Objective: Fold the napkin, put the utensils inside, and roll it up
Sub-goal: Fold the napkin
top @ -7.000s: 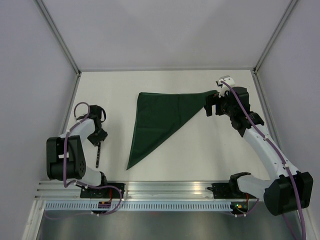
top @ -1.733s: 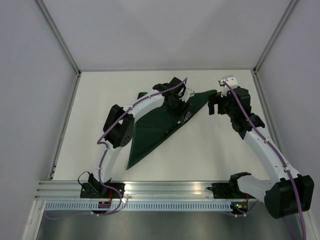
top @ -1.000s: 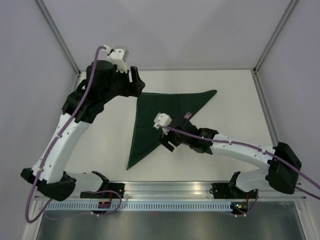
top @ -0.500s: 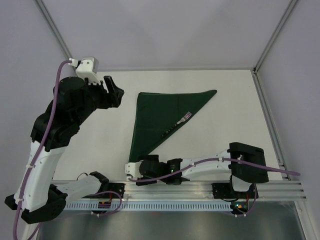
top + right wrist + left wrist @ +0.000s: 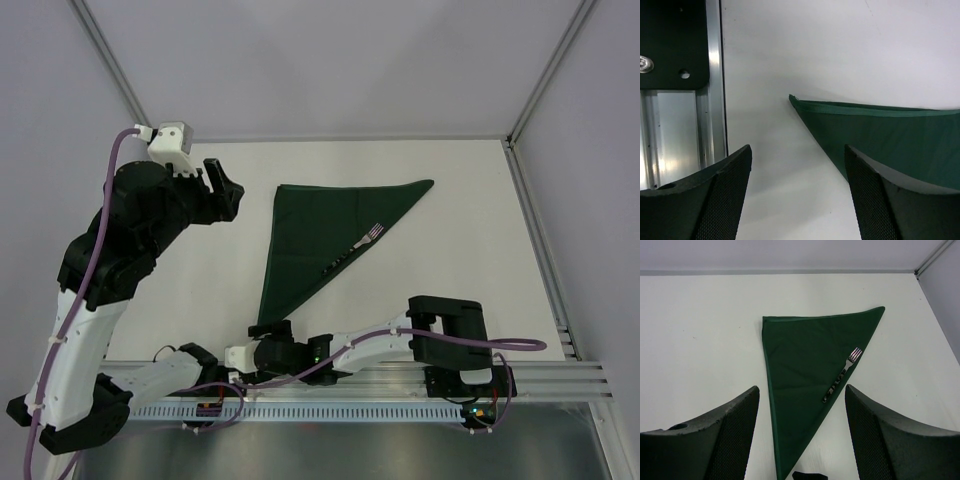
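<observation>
One green napkin point(image 5: 318, 225), folded to a triangle, flat on the table point(image 5: 470, 260) with one fork point(image 5: 358, 247) along its long edge.
Soft, light and a bit slick, I'd guess, so it should be pinched at a corner or hem, and the fork may slide. The right gripper point(image 5: 278, 332) sits low at the napkin's near tip, jaws apart and empty. The left gripper point(image 5: 225, 188) hangs high off its far-left corner, also apart. No other utensil shows.

The left arm point(image 5: 75, 335) and right arm point(image 5: 372, 339) had white shells, black joints and purple cables point(image 5: 108, 180); their fingers point(image 5: 730, 435) were black, mesh-textured.
</observation>
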Motion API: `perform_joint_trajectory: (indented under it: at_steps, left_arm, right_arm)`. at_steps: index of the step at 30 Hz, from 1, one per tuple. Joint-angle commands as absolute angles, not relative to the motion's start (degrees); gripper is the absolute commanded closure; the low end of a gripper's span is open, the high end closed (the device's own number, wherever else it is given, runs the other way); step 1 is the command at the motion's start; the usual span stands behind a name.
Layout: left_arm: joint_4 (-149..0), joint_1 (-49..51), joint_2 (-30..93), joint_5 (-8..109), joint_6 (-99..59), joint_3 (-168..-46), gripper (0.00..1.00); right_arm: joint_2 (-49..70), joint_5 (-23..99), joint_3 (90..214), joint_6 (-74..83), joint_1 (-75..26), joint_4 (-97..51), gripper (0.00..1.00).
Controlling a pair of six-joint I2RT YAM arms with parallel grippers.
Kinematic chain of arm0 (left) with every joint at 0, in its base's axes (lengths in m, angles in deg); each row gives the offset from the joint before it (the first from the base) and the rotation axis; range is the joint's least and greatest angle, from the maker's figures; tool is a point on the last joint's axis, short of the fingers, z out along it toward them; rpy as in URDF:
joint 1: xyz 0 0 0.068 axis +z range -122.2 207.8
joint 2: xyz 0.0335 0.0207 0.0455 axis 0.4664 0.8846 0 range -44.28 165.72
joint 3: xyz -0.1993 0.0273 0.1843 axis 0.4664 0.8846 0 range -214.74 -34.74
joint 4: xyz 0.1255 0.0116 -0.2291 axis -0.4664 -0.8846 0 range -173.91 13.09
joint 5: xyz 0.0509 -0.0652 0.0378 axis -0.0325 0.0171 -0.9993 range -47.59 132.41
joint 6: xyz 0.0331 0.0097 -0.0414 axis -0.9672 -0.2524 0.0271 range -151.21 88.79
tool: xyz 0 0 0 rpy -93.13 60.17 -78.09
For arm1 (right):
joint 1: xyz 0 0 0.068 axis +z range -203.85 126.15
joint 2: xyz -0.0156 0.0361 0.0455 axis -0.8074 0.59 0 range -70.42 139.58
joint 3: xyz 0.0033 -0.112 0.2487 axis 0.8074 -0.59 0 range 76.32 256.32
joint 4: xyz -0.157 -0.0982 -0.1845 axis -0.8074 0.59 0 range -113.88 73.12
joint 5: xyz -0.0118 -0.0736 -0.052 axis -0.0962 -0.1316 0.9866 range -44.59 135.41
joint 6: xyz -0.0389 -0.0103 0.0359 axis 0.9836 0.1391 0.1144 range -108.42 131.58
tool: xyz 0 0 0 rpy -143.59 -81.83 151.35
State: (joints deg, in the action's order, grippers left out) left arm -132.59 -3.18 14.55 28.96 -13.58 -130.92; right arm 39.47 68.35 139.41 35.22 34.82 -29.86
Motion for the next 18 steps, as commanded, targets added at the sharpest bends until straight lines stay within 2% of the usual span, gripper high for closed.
perform_joint_trajectory:
  at_steps: [1, 12, 18]
  left_arm:
    - [-133.60, -3.13, 13.38, 27.91, -12.84, -130.54, 0.27]
    - [-133.69, -3.13, 12.41, 28.00, -13.46, -128.43, 0.26]
    - [-133.60, -3.13, 12.67, 28.44, -13.81, -127.64, 0.26]
  right_arm:
    - [41.99, 71.60, 141.27, 38.21, 35.01, -34.95, 0.21]
    - [47.27, 73.36, 142.50, 40.59, 34.84, -39.70, 0.31]
    - [48.50, 72.84, 142.76, 40.59, 34.05, -39.88, 0.42]
